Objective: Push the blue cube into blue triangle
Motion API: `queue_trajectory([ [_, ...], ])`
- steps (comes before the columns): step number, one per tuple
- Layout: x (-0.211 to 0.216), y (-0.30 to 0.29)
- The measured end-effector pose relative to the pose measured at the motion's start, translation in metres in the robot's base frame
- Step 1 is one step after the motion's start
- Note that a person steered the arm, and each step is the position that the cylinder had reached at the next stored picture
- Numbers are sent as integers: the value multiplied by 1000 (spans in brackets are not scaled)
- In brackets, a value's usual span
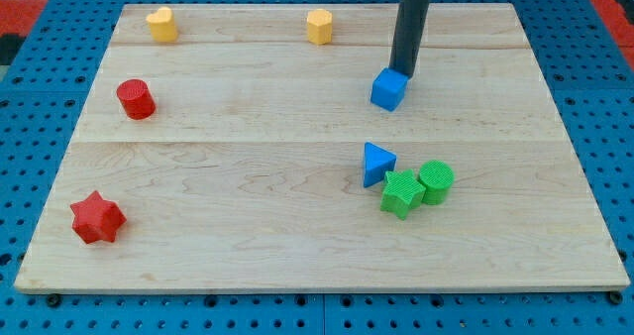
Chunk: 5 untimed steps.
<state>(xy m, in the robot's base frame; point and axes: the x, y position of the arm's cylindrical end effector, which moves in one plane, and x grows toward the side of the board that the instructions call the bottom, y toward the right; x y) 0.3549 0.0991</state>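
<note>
Eight blocks in all. Two blue: cube (389, 89), triangle (376, 164). Two green: star (401, 193), cylinder (435, 181). Two red: cylinder (136, 98), star (97, 217). Two yellow: heart (162, 24), hexagon (319, 26).

My rod is coming down from the view's top edge, leaning slightly. My tip (401, 73) is resting low on the board, right of centre.

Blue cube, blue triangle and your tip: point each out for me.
blue cube (388, 90): camera view, front face.
blue triangle (376, 164): camera view, top face.
my tip (401, 72): camera view, rod's lower end, touching the cube's far side.
</note>
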Motion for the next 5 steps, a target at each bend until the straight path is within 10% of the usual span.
queue_trajectory([
  [2, 103, 0],
  [5, 41, -43],
])
